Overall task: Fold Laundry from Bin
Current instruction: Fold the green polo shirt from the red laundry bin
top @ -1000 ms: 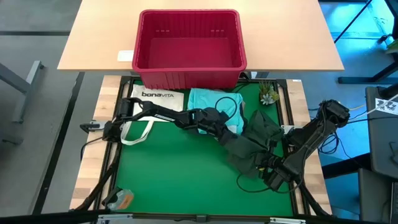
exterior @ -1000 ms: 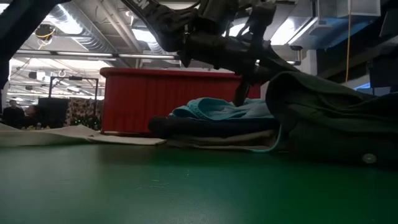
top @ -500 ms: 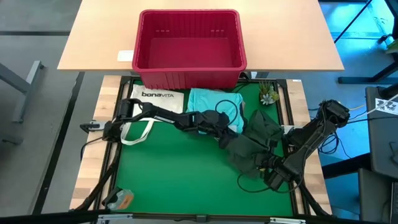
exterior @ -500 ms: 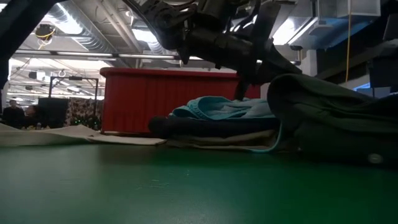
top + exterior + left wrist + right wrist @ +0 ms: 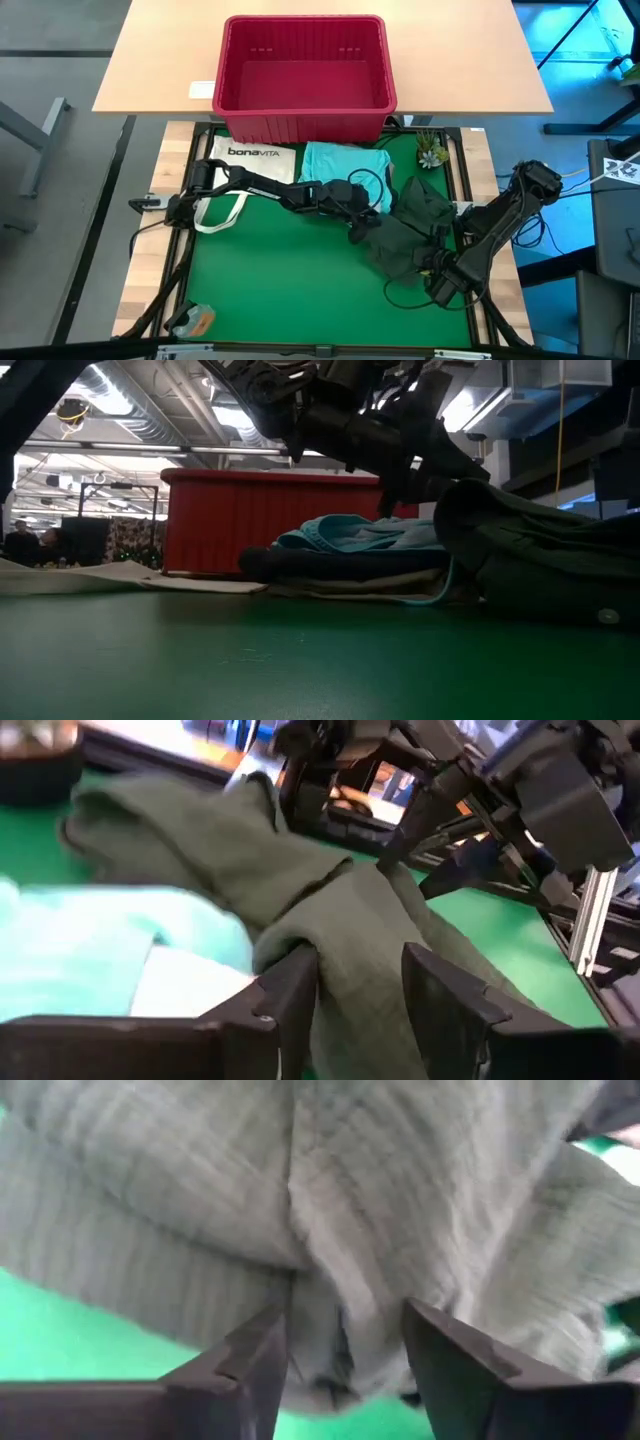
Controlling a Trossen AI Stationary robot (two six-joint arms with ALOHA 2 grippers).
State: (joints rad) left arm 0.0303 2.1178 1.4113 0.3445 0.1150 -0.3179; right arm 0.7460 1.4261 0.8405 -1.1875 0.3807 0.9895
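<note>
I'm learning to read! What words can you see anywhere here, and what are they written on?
"bonaVITA": printed on the white tote bag, lying on the green mat beside the turquoise garment.
The white card next to the red bin: too small to read.

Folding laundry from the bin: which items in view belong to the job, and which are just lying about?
Belongs to the job:
red bin
dark green garment
turquoise garment
dark grey garment

Just lying about:
white tote bag
small plant
white card
</note>
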